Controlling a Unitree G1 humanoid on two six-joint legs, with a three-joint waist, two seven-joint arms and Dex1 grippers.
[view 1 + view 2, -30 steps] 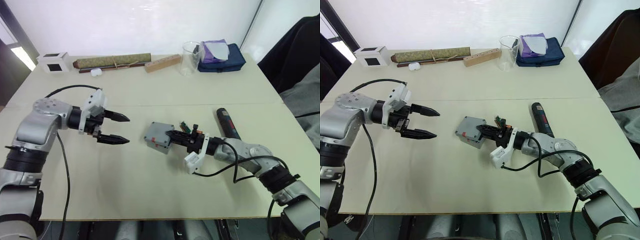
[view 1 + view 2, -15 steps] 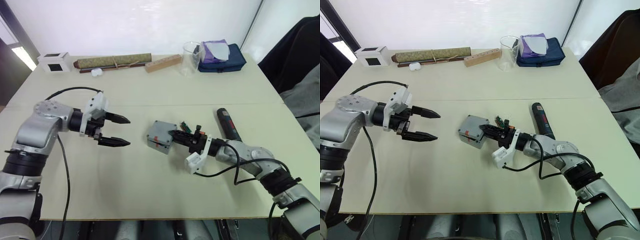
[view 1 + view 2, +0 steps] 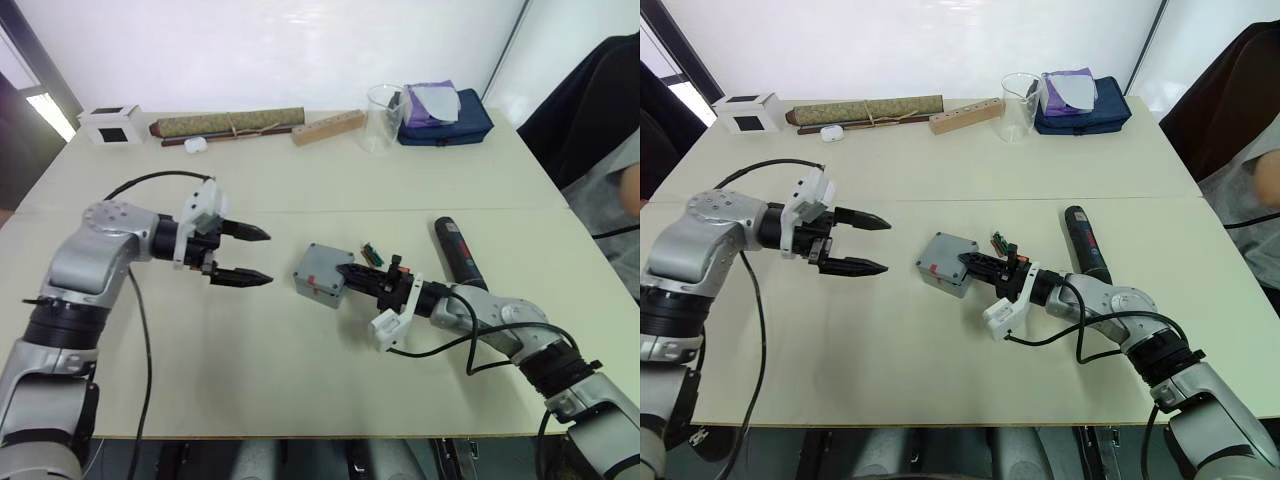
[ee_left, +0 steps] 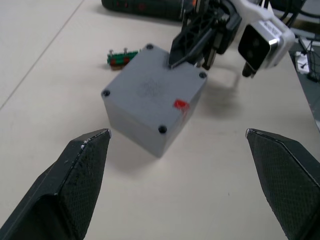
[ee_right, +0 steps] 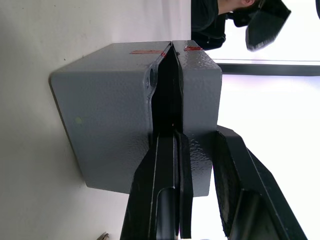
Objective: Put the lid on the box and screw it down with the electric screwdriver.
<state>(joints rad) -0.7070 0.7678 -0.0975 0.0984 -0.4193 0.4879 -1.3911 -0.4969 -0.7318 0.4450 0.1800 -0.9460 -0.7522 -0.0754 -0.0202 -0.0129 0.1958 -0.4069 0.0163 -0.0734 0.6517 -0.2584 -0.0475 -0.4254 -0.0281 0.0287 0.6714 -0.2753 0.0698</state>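
Cream laminate is covering the tabletop (image 3: 300,400), which is ending at a white wall behind. From the box's right side, the right claw (image 3: 348,272) is reaching in at lid height, its tips at the box's right edge. In the right wrist view one finger (image 5: 165,190) is lying in the dark gap between the lid (image 5: 200,100) and the box body, and the other finger is standing outside the lid, so the claw is pinching the lid's edge. The box is sitting near the tabletop's middle, lid in place on top, a red mark (image 4: 181,104) on its side. Just right of the box, by its back-right corner, a small green circuit board (image 3: 372,251) is lying flat. To the box's right, past the right claw, the electric screwdriver (image 3: 455,250) is lying on its side. To the box's left, well apart, the left claw (image 3: 252,256) is hanging with fingers spread wide, pointing at the box. Far beyond the box, by the wall, a white cube (image 3: 110,124), a long brown roll (image 3: 228,124), a wooden block (image 3: 327,127), a clear beaker (image 3: 381,117) and a navy pouch (image 3: 445,118) are standing in a row.
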